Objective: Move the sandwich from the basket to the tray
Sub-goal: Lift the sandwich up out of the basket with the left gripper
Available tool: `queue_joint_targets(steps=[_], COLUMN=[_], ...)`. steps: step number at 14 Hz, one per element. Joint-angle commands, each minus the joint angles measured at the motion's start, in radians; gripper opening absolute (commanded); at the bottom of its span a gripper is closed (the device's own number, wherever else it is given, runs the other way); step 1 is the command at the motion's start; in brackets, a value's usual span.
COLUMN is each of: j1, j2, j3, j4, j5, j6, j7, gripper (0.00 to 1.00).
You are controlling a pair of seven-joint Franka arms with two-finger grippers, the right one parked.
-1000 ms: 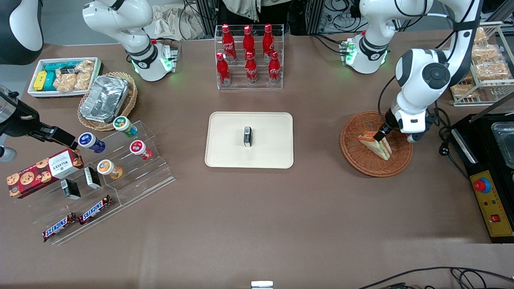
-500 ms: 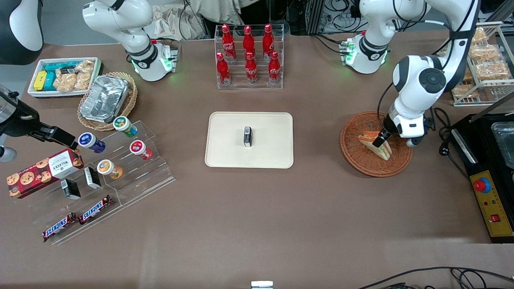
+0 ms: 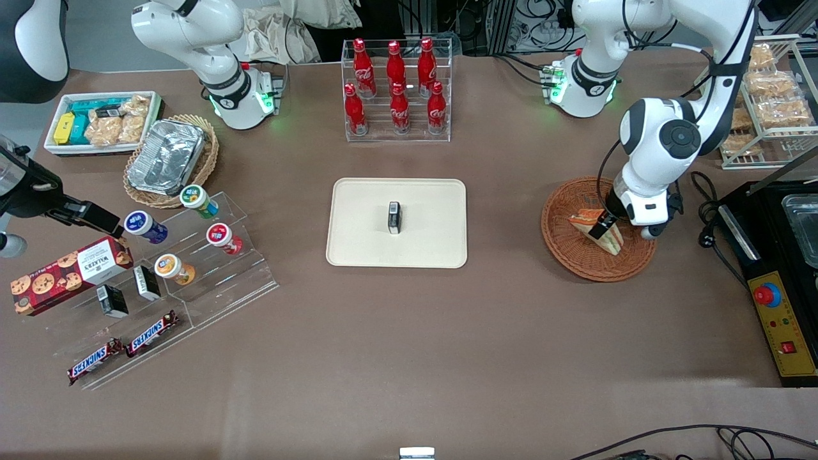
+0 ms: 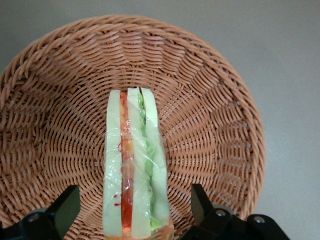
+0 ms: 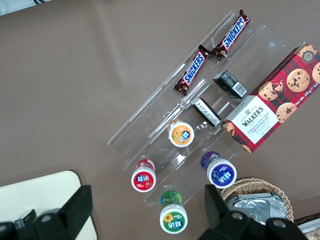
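Hand (image 3: 602, 225) above reddish-brown wicker basket (image 3: 565, 246), fingers (image 4: 64, 210) spread wide, one each side of sandwich (image 4: 134, 170), clear gap both sides, no contact visible. Sandwich stands on edge in basket, wrapped in clear film, orange-red and green layers facing wrist camera. In front view, hand covers part of sandwich (image 3: 606, 235); finger spread unreadable there. Basket sits on bench toward working arm's end. Cream tray (image 3: 358, 223) mid-bench, well apart from basket, small dark box (image 3: 394, 217) on it.
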Motion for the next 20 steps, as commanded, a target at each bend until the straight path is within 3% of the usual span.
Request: queue_joint_targets(steps=[1, 4, 6, 8, 11, 15, 20], j1=[-0.008, -0.007, -0.007, -0.008, -0.008, -0.005, -0.008], j2=[0.013, 0.006, -0.025, -0.049, -0.085, -0.063, -0.066], j3=[0.006, 0.006, 0.006, 0.002, -0.013, -0.029, -0.032], j4=[0.0, 0.012, 0.05, 0.122, 0.264, 0.594, 0.783], j5=[0.064, 0.09, 0.093, 0.097, 0.113, 0.095, 0.058], j6=[0.026, 0.008, -0.11, -0.263, -0.479, -0.824, -1.063], j7=[-0.068, -0.113, -0.11, -0.106, -0.09, 0.047, 0.294], gripper=[0.76, 0.4, 0.15, 0.0, 0.0, 0.0, 0.0])
